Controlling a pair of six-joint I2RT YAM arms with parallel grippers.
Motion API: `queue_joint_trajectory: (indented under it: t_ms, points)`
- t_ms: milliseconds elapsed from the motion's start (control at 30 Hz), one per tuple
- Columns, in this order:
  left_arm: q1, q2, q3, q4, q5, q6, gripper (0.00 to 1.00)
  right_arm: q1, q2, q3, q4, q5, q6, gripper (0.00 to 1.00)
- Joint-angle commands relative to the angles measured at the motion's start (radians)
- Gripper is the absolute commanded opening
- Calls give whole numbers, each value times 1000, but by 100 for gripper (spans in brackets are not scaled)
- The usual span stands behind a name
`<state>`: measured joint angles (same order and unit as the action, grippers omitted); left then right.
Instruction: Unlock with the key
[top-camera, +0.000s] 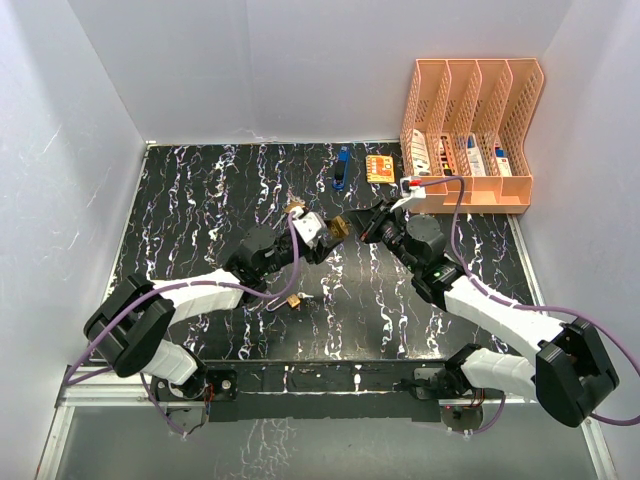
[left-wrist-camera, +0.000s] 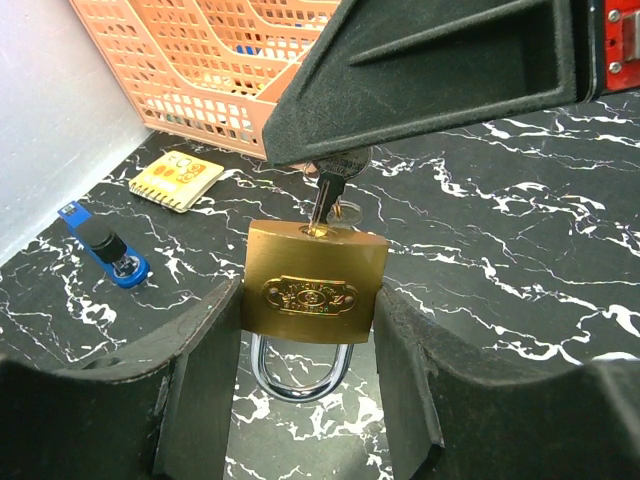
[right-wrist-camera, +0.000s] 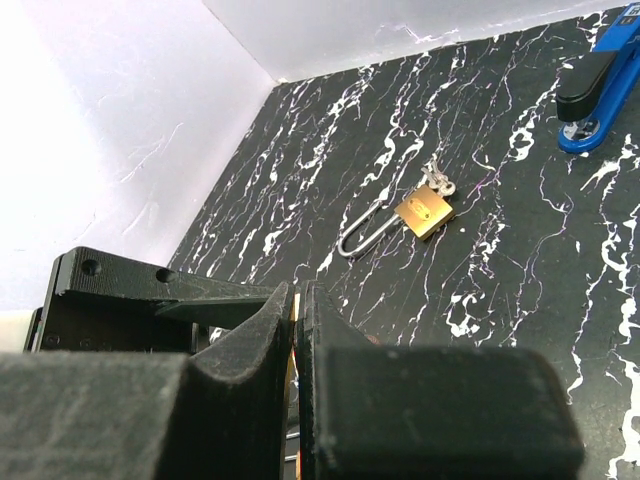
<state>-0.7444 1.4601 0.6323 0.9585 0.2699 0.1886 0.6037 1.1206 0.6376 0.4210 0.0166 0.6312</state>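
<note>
Key (left-wrist-camera: 322, 203) bow hidden inside right hand (right-wrist-camera: 297, 305), apparently seated in padlock (left-wrist-camera: 315, 290).

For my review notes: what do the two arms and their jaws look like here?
The left arm and right arm both have white link shells between bulky black joint housings, on black bases. A lilac cable runs along each. The jaws are matte black, blocky, with grainy faces. A green light shows on the right arm.
</note>
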Motion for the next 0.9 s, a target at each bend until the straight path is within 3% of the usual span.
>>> queue_joint_trajectory:
  t_ms: [0,533,867]
  points:
    - [4,-87,95,52,-8,-18,0,14,5,23,-3,-79,-25,0]
    - [4,-71,214,-173,26,-24,0,13,18,80,-55,-178,-127,0]
    - [4,-79,179,-145,-60,-26,0,14,36,98,-127,-97,-103,0]
